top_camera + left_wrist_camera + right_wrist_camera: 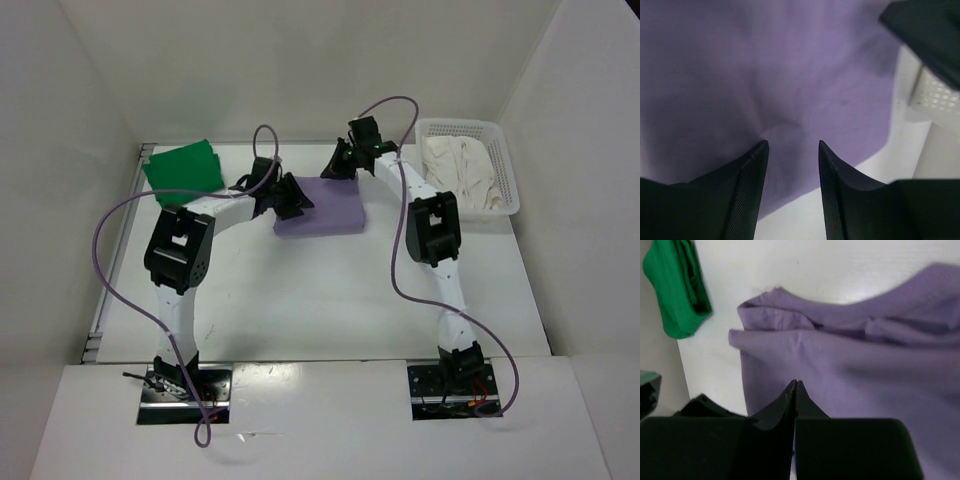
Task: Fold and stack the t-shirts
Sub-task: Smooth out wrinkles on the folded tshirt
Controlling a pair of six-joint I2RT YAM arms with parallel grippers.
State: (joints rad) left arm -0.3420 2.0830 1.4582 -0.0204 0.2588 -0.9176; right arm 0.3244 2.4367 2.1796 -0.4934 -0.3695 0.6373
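While my left claw [791,145] hangs spread over folded purple shirt [330,212], right claw [795,384] pressed together, green shirt [183,167] lies folded to their left; cream shirt [460,168] waits in basket [515,190], 0 stacked.

the left arm [170,310] and right arm [452,292] are built of white tubular links between bulky black joint housings. a thin grey-purple cable [108,262] loops along each. each is bolted to a metal base plate [220,400] at the table [300,300]'s near edge. the left gripper [792,147] has black tapered fingers [747,192] with finely cross-hatched pads.
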